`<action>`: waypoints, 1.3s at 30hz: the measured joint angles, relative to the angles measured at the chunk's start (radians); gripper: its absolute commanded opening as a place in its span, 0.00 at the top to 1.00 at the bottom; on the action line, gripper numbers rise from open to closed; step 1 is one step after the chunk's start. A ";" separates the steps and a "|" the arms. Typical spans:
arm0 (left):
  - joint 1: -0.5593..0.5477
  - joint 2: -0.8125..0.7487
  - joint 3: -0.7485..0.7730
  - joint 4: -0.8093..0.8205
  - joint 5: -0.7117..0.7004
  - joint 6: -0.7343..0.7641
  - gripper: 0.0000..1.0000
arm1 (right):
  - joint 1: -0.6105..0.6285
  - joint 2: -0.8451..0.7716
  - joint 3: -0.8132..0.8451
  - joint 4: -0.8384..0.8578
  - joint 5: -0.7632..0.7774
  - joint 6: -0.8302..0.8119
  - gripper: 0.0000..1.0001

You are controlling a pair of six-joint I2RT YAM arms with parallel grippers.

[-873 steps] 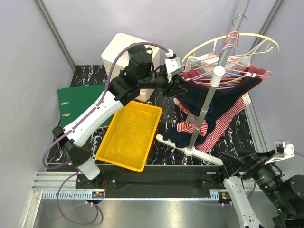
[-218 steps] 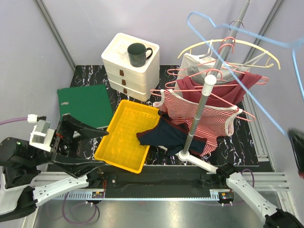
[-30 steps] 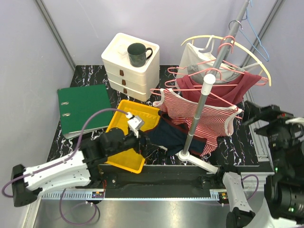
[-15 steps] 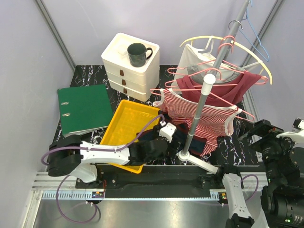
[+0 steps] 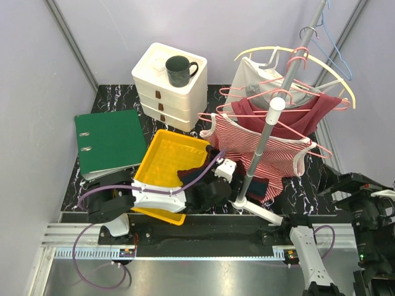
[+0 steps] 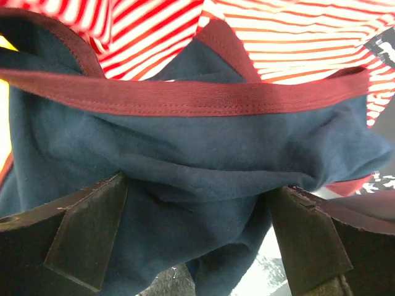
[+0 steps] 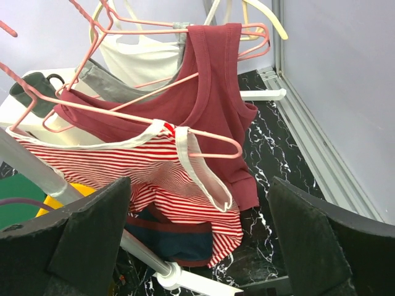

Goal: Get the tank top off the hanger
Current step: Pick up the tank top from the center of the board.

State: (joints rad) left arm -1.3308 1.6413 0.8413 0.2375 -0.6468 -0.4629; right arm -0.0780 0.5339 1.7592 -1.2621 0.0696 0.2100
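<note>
Both spread wide, nothing held: left gripper (image 6: 197, 246), right gripper (image 7: 197, 234). Left: newly advanced right from yellow tray (image 5: 162, 166), jaws straddling navy tank top (image 6: 185, 148), heaped by rack pole (image 5: 262, 139) base. Right: newly withdrawn to near right. Garment already freed; likely only tidying remains.

Five tops are counted: navy top (image 6: 197, 142), striped top (image 5: 265, 148), maroon top (image 5: 302, 114), grey top, white top (image 5: 250, 74). One tray (image 5: 157, 163), one binder (image 5: 108, 142), one drawer unit (image 5: 157, 92), one mug (image 5: 179, 69) are seen.
</note>
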 measured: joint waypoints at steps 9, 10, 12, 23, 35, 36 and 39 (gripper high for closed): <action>-0.001 0.017 -0.057 0.028 -0.015 -0.079 0.39 | 0.042 -0.019 -0.007 -0.003 0.045 -0.023 0.00; -0.001 0.017 -0.062 0.030 -0.021 -0.083 0.54 | 0.042 -0.020 -0.011 -0.002 0.045 -0.024 0.00; -0.001 0.017 -0.071 0.035 -0.031 -0.098 0.66 | 0.043 -0.024 -0.019 -0.002 0.045 -0.024 0.00; -0.003 -0.143 -0.087 -0.072 -0.001 -0.071 1.00 | 0.045 -0.034 -0.045 -0.010 -0.003 -0.026 0.00; -0.003 -0.813 -0.099 -0.433 0.095 -0.038 1.00 | 0.045 -0.044 -0.043 -0.012 -0.047 0.005 0.00; -0.003 -0.855 -0.099 -0.464 0.107 -0.036 1.00 | 0.045 -0.043 -0.039 -0.016 -0.049 0.006 0.00; -0.003 -0.969 -0.099 -0.566 0.139 -0.038 1.00 | 0.045 -0.042 -0.014 -0.020 -0.068 0.007 0.00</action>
State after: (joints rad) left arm -1.3334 0.6724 0.7425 -0.3283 -0.5079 -0.5007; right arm -0.0326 0.4919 1.7451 -1.2819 0.0021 0.2173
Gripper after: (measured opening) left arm 0.069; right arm 0.994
